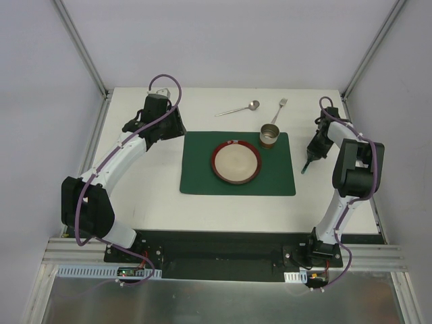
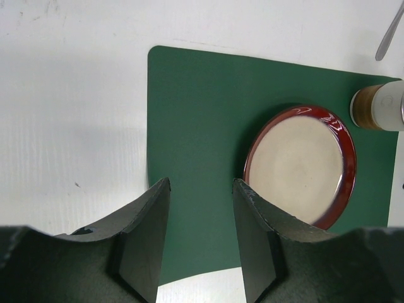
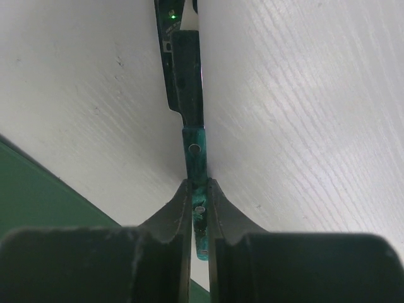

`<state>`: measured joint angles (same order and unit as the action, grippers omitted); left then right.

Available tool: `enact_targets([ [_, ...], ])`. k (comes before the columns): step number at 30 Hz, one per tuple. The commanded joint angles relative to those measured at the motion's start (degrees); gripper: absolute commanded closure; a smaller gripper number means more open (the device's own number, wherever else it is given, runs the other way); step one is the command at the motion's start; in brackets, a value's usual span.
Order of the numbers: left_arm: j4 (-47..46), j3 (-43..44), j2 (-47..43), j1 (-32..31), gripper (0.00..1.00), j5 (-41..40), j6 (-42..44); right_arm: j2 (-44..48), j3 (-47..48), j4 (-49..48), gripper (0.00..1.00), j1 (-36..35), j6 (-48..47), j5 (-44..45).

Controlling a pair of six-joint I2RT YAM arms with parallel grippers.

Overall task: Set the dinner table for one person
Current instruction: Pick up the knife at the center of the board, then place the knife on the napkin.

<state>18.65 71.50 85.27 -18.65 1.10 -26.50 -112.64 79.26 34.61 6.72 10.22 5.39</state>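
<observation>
My right tool (image 3: 199, 187) is narrow, its two jaws pressed on both sides of a teal-handled utensil (image 3: 195, 151). This handle is slim and has small rivets. What kind of utensil it is, I cannot tell from my wrist camera. The utensil lies flat on the white worktop (image 1: 158, 202), just beside the right edge of the dark green placemat (image 1: 202, 169), and it points away from my tool.

My left tool (image 2: 201, 189) is half open and holds nothing. It hangs above the left part of the placemat, with green mat showing between its jaws.

The worktop is the large white surface under everything, with metal rails along its sides. The placemat lies in its middle. A plate (image 1: 236, 163) with a red rim and a pale centre sits on the placemat. A metal cup (image 1: 269, 135) stands at the far right corner of the mat, near the plate. Behind the mat, on the bare worktop, lie a spoon (image 1: 237, 109) and a fork (image 1: 280, 109), a little apart from each other.
</observation>
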Motion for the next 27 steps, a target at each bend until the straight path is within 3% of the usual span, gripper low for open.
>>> enact_targets([
  [1, -1.34, -0.49, -1.96, 0.46, 0.57, 0.83, -0.66, 3.91, -3.67, 0.37, 0.99, -1.71, -0.28, -0.11],
  [14, -2.48, -3.30, -4.41, 0.37, 0.57, 2.59, -1.71, 21.39, -15.19, 0.11, 0.99, -10.14, -0.55, -2.22],
  [25, -2.48, -5.32, -7.14, 0.20, 0.58, 2.15, -1.71, 21.68, -20.91, -3.32, 0.99, -15.68, 2.09, -2.75],
  [27, -2.57, -5.50, -7.23, 0.11, 0.58, 2.06, -1.62, 20.80, -20.03, -2.97, 0.93, -15.77, 2.00, -2.31],
])
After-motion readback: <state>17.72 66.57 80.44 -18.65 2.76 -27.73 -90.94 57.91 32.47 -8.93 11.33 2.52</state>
